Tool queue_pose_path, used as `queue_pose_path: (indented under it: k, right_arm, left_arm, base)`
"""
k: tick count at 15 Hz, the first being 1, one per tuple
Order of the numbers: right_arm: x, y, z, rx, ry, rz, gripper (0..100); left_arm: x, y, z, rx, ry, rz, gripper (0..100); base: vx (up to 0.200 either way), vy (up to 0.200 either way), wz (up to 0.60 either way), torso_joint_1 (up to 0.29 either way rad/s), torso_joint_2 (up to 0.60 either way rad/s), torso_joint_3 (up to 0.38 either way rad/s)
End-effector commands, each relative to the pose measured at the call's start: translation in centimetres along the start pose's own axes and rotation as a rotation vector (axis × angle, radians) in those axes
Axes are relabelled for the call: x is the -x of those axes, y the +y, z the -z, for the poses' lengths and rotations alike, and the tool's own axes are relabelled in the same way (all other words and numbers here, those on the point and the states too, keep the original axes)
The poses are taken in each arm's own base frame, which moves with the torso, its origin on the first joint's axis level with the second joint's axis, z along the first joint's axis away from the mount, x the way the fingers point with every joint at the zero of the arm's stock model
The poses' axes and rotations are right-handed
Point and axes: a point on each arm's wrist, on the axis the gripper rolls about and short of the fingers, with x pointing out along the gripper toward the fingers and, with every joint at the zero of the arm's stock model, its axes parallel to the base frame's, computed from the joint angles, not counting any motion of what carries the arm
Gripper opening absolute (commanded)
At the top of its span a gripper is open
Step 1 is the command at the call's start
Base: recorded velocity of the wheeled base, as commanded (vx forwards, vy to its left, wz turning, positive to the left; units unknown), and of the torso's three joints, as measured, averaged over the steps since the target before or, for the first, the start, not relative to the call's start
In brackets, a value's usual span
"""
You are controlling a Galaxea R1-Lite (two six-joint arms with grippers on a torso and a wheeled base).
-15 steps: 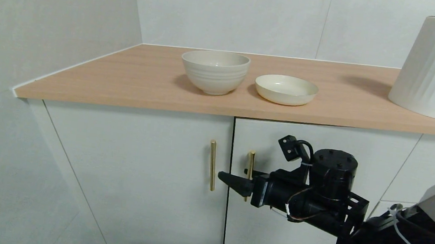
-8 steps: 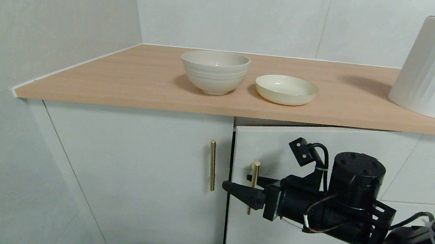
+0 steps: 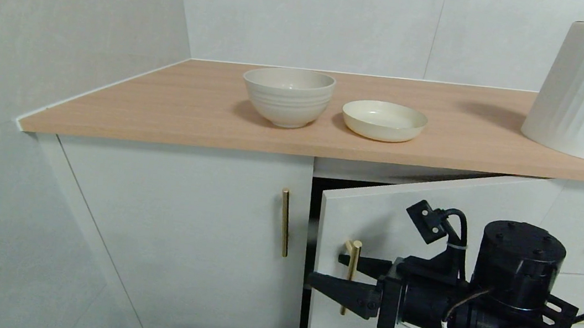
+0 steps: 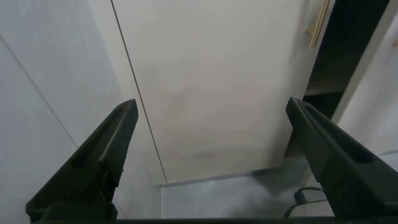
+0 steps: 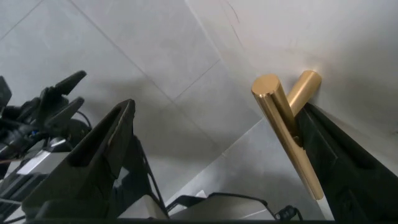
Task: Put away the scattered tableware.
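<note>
My left gripper (image 4: 211, 106) hung wide open and empty, facing the left cabinet door (image 4: 211, 74). On the tabletop (image 3: 165, 109), the bowl (image 3: 287, 96) and the shallow dish (image 3: 384, 121) just to its right sat upright, mouths up. My right arm lay level below the tabletop, pointing left. Its gripper (image 3: 325, 268) was open, fingers straddling the upright gold handle (image 3: 349, 276) of the ajar right door (image 3: 430, 214).

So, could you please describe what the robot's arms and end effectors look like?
Both are matte black. The right end effector has two tapered wedge fingers, a cylindrical housing, a bracket, and wires bound with white ties. The left end effector shows matching tapered black fingers.
</note>
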Motion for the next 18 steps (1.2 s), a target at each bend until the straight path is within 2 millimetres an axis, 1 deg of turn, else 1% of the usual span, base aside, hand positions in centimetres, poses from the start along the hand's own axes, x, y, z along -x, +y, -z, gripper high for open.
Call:
queue_pose_path:
  k: [1,2,3,4,5,6,7,8,9,10,11,12,13,14,16,17,18]
  right_arm:
    - [0.3,0.4,-0.2,0.005,-0.006,-0.007,100]
    - [0.4,0.5,-0.2,0.007,-0.009,-0.008,100]
    - [0.4,0.6,-0.3,0.007,-0.011,-0.010,100]
    - [0.6,0.6,-0.2,0.007,-0.011,-0.011,100]
    - [0.5,0.7,-0.1,0.006,-0.005,-0.015,100]
    - [0.4,0.8,0.0,0.005,0.000,-0.018,100]
    - [0.4,0.9,0.3,0.001,0.009,-0.020,100]
    - [0.4,1.0,0.3,0.003,0.010,-0.023,100]
    - [0.3,1.2,0.4,0.003,0.013,-0.030,100]
    - [0.3,1.2,0.4,0.003,0.013,-0.030,100]
    - [0.3,1.2,0.4,0.003,0.011,-0.031,100]
    - [0.3,1.3,0.3,0.004,0.010,-0.031,100]
    - [0.3,1.3,0.3,0.004,0.010,-0.030,100]
    - [0.3,1.3,0.3,0.004,0.010,-0.030,100]
    - [0.4,1.3,0.4,0.005,0.012,-0.031,100]
    - [0.3,1.6,0.4,0.007,0.013,-0.039,100]
    - [0.4,1.8,0.4,0.010,0.012,-0.046,100]
  left_arm:
    - [0.5,0.1,-1.9,-0.005,-0.090,-0.001,100]
    - [0.9,0.0,-3.0,-0.006,-0.131,0.007,100]
    - [1.0,0.0,-3.2,-0.007,-0.137,0.012,100]
    - [1.3,-0.2,-4.6,-0.011,-0.114,0.136,100]
    - [1.1,-0.2,-5.9,-0.004,-0.082,0.207,100]
    - [0.9,-0.2,-6.9,0.001,-0.069,0.238,100]
    - [-0.5,-0.1,-10.1,0.012,-0.027,0.323,100]
    - [-1.2,0.0,-11.0,0.017,-0.007,0.349,100]
    - [-3.6,0.1,-13.4,0.040,0.059,0.462,100]
    - [-6.0,0.2,-14.5,0.071,0.127,0.555,100]
    - [-8.2,0.3,-15.1,0.097,0.191,0.589,100]
    - [-10.5,0.0,-15.5,0.112,0.252,0.651,100]
    - [-12.3,-0.7,-15.3,0.120,0.314,0.717,100]
    - [-14.3,-1.5,-14.7,0.113,0.368,0.770,100]
    - [-17.7,-3.6,-14.0,0.092,0.366,0.868,100]
    - [-19.9,-4.5,-13.1,0.095,0.381,0.890,100]
    - [-20.9,-5.1,-12.3,0.094,0.394,0.906,100]
  base:
    - [0.000,0.000,0.00,0.000,0.00,0.000]
    - [0.000,0.000,0.00,0.000,0.00,0.000]
    - [0.000,0.000,0.00,0.000,0.00,0.000]
    - [0.000,0.000,0.00,0.000,0.00,0.000]
    - [0.000,0.000,0.00,0.000,0.00,0.000]
    - [0.000,0.000,0.00,0.000,0.00,0.000]
    - [0.000,0.000,0.00,0.000,0.00,0.000]
    - [0.000,0.000,0.00,0.000,0.00,0.000]
    - [0.000,0.000,0.00,0.000,0.00,0.000]
    - [0.000,0.000,0.00,0.000,0.00,0.000]
    - [0.000,0.000,0.00,0.000,0.00,0.000]
    - [0.000,0.000,0.00,0.000,0.00,0.000]
    - [0.000,0.000,0.00,0.000,0.00,0.000]
    - [0.000,0.000,0.00,0.000,0.00,0.000]
    - [0.000,0.000,0.00,0.000,0.00,0.000]
    - [0.000,0.000,0.00,0.000,0.00,0.000]
    - [0.000,0.000,0.00,0.000,0.00,0.000]
